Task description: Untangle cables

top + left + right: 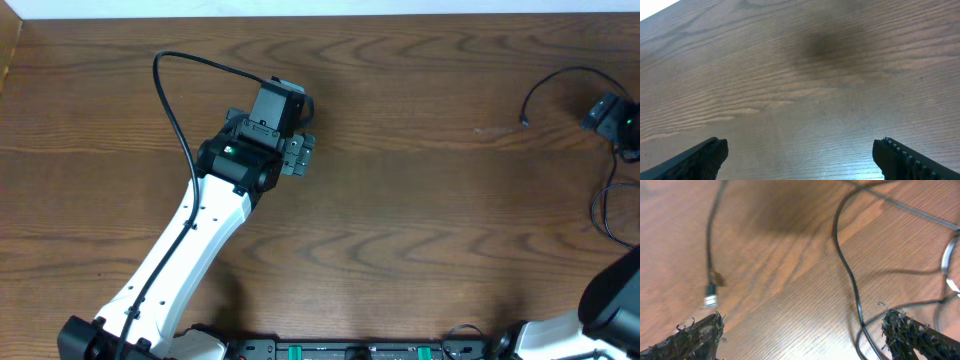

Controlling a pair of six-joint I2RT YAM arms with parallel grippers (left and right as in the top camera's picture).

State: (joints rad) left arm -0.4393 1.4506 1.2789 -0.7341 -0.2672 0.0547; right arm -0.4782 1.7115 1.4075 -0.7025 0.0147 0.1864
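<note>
Cables (847, 275), thin black curves, cross grained wood (790, 75); right gripper (802, 325) and left gripper (800, 147) both gape empty.

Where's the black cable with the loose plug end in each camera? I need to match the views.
Overhead: far right, upper part; the black cable arcs from its plug toward the right tool.
Left wrist: not in it; only bare table.
Right wrist: left side, running down from the top edge to its metal plug; probably the same cable.
Shared landmark: the wood-grain table; the right tool also links overhead and right wrist.
</note>
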